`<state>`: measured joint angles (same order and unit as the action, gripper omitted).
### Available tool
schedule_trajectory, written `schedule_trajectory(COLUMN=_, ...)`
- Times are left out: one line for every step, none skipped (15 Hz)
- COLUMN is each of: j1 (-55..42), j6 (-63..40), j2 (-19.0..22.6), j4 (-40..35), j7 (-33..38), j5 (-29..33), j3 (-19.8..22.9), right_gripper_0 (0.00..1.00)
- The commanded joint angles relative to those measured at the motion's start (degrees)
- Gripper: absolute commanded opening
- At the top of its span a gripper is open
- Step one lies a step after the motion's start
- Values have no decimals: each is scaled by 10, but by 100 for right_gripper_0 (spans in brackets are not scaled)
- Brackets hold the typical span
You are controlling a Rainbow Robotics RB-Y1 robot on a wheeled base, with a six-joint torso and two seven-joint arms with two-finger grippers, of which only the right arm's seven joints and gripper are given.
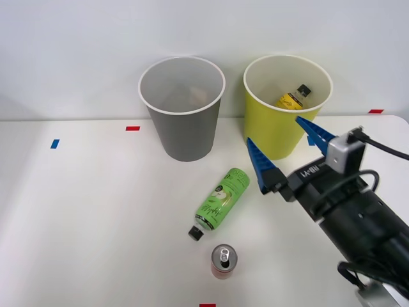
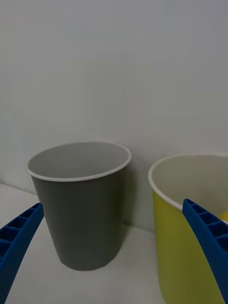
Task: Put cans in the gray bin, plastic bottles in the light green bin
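The gray bin stands at the back of the white table, with the light green bin to its right. A yellow-labelled plastic bottle with a black cap lies inside the light green bin. A faint orange shape shows inside the gray bin. A green-labelled plastic bottle lies on the table in front of the bins, cap toward me. A red can stands upright near the front edge. My right gripper is open and holds nothing, hovering in front of the light green bin. The right wrist view looks past the gripper at the gray bin and the light green bin.
Small tape marks lie on the table: red and blue at the left, red at the far right, red at the front edge. A pale wall rises right behind the bins.
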<state>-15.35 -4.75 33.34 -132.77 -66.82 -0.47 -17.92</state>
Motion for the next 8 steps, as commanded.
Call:
schedule_trajectory(j1=-141, j6=74, j2=-24, j4=-30, j7=1, j5=2, j3=54, right_gripper_0=100)
schedule_trajectory(j1=-177, j6=94, j2=-38, j4=-30, j7=1, j5=2, j3=64, right_gripper_0=100)
schedule_trajectory(j1=-202, j6=105, j2=-50, j4=-30, j7=1, j5=2, j3=72, right_gripper_0=100)
schedule_trajectory(j1=-224, j6=113, j2=-64, j4=-30, j7=1, j5=2, j3=78, right_gripper_0=100)
schedule_trajectory(j1=-246, j6=116, j2=-79, j4=-30, j7=-1, j5=2, j3=88, right_gripper_0=100)
schedule_trajectory(j1=-263, j6=116, j2=-93, j4=-30, j7=-2, j5=5, j3=97, right_gripper_0=100)
schedule_trajectory(j1=-279, j6=117, j2=-109, j4=-30, j7=-4, j5=5, j3=105, right_gripper_0=100)
schedule_trajectory(j1=-291, j6=116, j2=-124, j4=-30, j7=-5, j5=5, j3=109, right_gripper_0=100)
